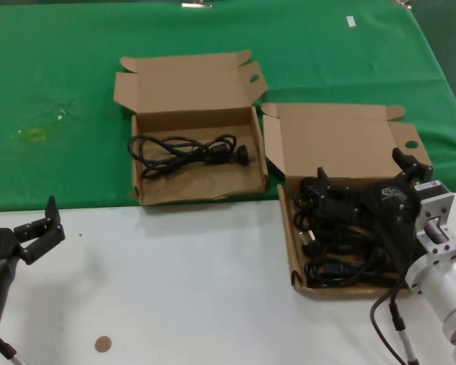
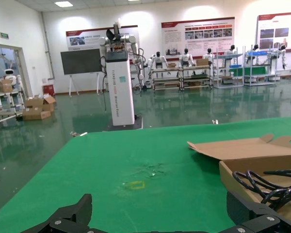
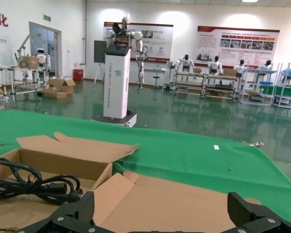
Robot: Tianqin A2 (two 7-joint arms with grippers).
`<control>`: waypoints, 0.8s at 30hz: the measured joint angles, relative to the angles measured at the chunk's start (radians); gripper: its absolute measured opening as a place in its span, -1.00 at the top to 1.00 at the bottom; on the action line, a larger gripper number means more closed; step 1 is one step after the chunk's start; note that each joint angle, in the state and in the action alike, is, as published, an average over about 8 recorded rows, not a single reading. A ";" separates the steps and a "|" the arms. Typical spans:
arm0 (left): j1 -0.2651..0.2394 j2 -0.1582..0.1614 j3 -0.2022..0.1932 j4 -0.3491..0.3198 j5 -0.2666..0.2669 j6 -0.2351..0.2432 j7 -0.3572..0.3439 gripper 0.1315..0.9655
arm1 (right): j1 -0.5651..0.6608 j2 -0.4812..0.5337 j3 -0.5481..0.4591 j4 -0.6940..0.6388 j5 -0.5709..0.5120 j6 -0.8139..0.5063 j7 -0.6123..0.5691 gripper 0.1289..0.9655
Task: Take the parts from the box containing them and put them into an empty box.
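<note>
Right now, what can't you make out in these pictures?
- Head view: the right gripper covers the cords in the full box, so their count is unclear, as is whether it touches any.
- Right wrist view: that box's inside is cut off.
- Left wrist view: the other box's cord is cut off.

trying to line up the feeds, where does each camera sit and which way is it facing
Head view: on the robot's head, looking forward and down at both boxes; left gripper parked low left, right gripper open over the full box.
Left wrist view: on the left wrist, facing across the green cloth into the hall; its fingertips show.
Right wrist view: on the right wrist, facing over the cardboard to the hall; its fingertips show.
Shared: all views show the single cord in the wavy-lidded box.
</note>
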 joint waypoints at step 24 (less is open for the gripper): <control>0.000 0.000 0.000 0.000 0.000 0.000 0.000 -1.00 | 0.000 0.000 0.000 0.000 0.000 0.000 0.000 -1.00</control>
